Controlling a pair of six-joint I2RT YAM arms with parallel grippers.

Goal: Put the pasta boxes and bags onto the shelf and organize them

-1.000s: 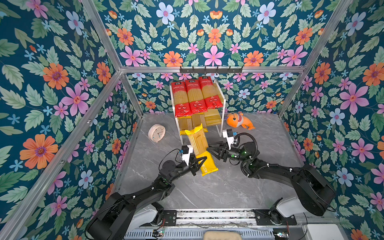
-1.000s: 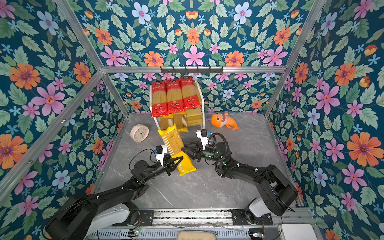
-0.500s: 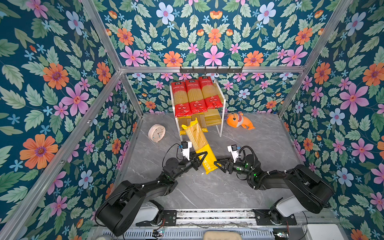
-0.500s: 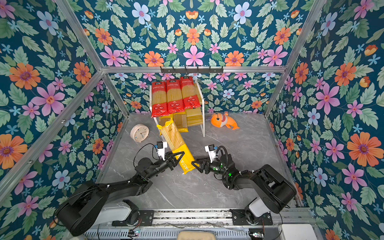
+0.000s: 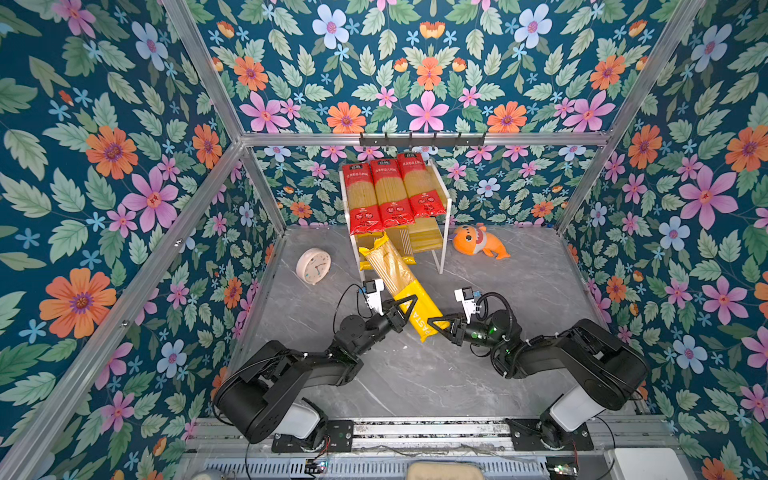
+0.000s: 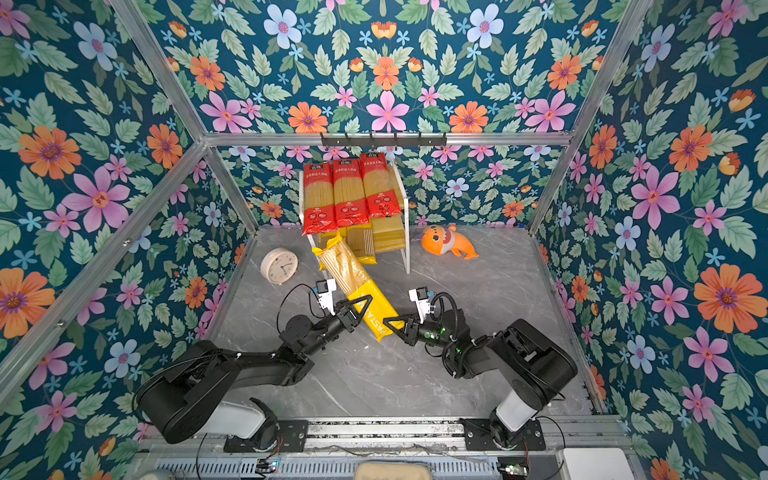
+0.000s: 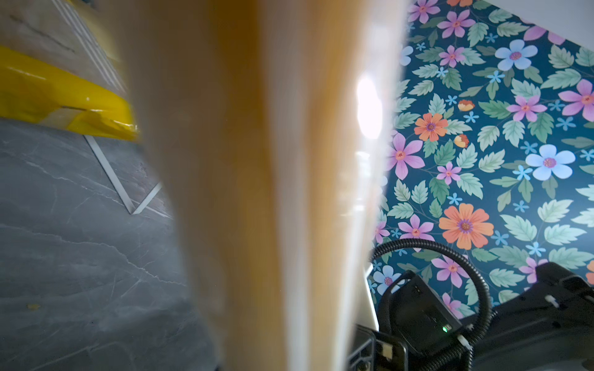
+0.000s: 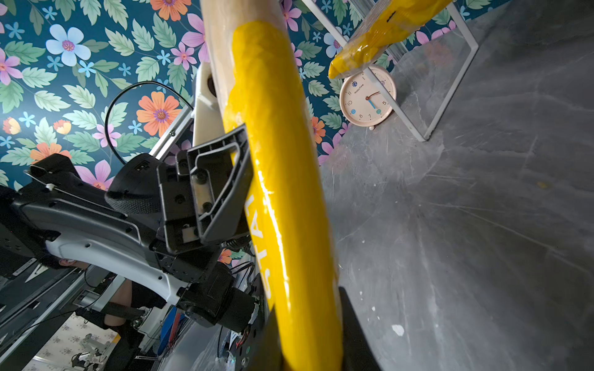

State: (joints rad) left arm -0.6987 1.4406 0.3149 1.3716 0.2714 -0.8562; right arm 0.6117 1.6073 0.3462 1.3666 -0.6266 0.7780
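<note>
Now: one yellow pack (image 5: 397, 272) is held slantwise over the table (image 5: 415, 382), between the two arms.

Left claw (image 5: 409, 307): clamped on the pack a little below its middle, across its width. The right wrist view shows one left finger (image 8: 218, 186) flat against the pack's (image 8: 283, 160) side.

Right claw (image 5: 436, 325): closed on the pack's near end, beside the white "PASTA" lettering. In the right wrist view the black fingers (image 8: 353, 327) sit tight on both sides of the wrapper.

The pack's far end, with the clear window, points at the front left of the shelf's (image 5: 446, 232) lower tier. Touching or only overlapping there: cannot tell. In the left wrist view the pack (image 7: 257, 160) fills the middle as a blur.

Top tier: three red packs (image 5: 390, 193) side by side, their near ends hanging over the front edge.
Lower tier: other yellow packs (image 5: 405, 249) lying flat, count unclear under the red ones.

Also on the table: clock (image 5: 313, 266) left of the shelf, orange fish toy (image 5: 478, 243) right of it, both apart from the claws.
</note>
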